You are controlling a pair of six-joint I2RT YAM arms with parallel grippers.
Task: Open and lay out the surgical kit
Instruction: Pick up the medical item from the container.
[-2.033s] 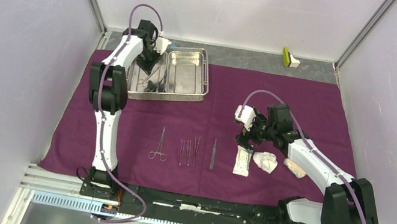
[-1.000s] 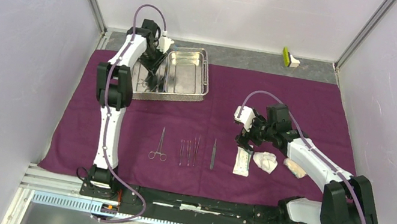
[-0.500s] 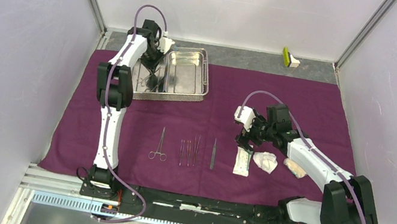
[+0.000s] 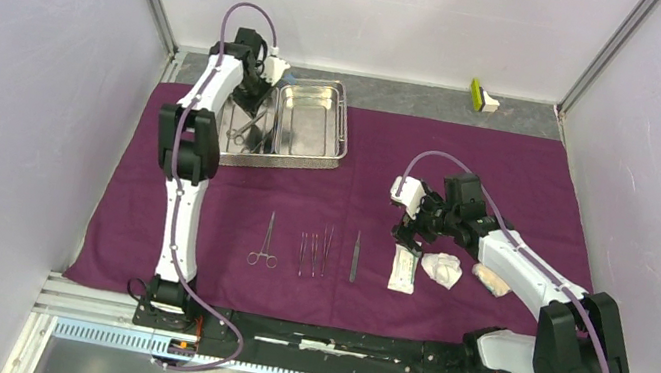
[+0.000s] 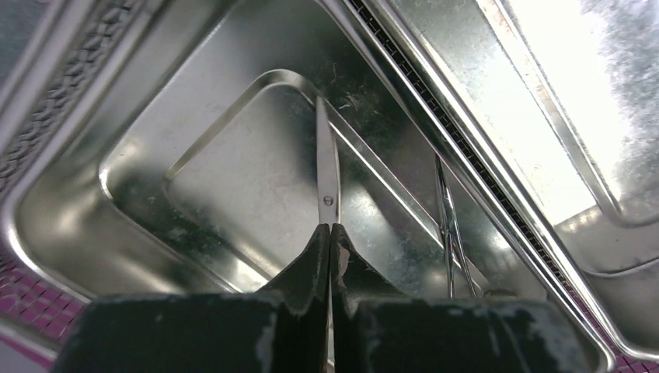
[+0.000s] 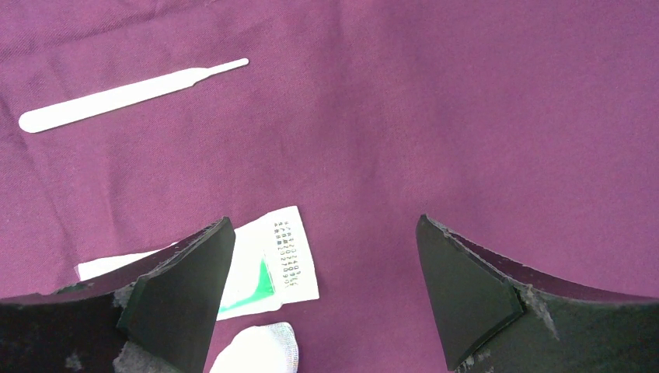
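Tray (image 4: 311, 125) on cloth (image 4: 511, 176), behind forceps (image 4: 264, 241)

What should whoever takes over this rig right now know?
Left end effector: shut on a hinged instrument in the left compartment of the tray; a second slim tool lies beside it.
Right end effector: open, empty, above the white packet.
Done: purple cloth spread; forceps, tweezers, packet and gauze laid in a row.
To do: move both tray tools to the row.
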